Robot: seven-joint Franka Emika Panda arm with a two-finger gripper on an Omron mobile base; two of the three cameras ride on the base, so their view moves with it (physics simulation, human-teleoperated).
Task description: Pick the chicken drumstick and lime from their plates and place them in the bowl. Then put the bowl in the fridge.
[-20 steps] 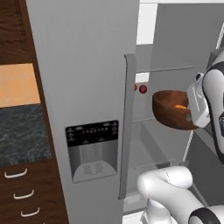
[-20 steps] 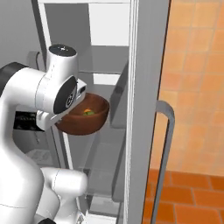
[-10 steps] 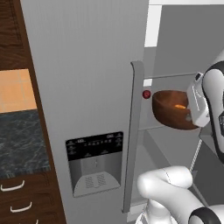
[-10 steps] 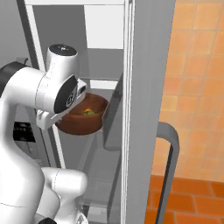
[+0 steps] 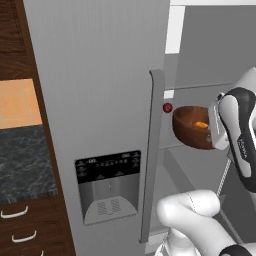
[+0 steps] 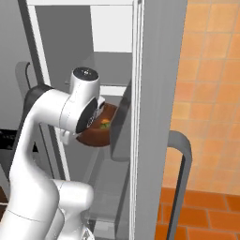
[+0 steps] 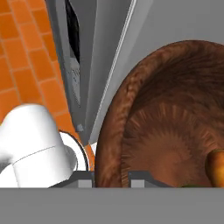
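From the left base view, the fridge (image 5: 100, 100) fills the middle, its closed grey door carrying a long upright handle and a dark dispenser panel (image 5: 107, 185) low down. To the right of that door the fridge stands open, and the brown wooden bowl (image 5: 192, 127) hangs inside the opening, level with a shelf edge, with an orange piece showing inside it. The white arm reaches in from the right and meets the bowl's right rim. A small red fruit (image 5: 167, 107) sits just left of the bowl.

From the right base view, the arm bends into the open fridge and the bowl (image 6: 96, 136) sits just behind its wrist, above a shelf, with a green and orange bit inside. Orange tiles cover the wall to the right.

In the hand view, the claw (image 7: 111, 177) is closed on the bowl's rim, one tip on each side of the wall. The drumstick (image 7: 215, 168) lies at the lower right inside the bowl
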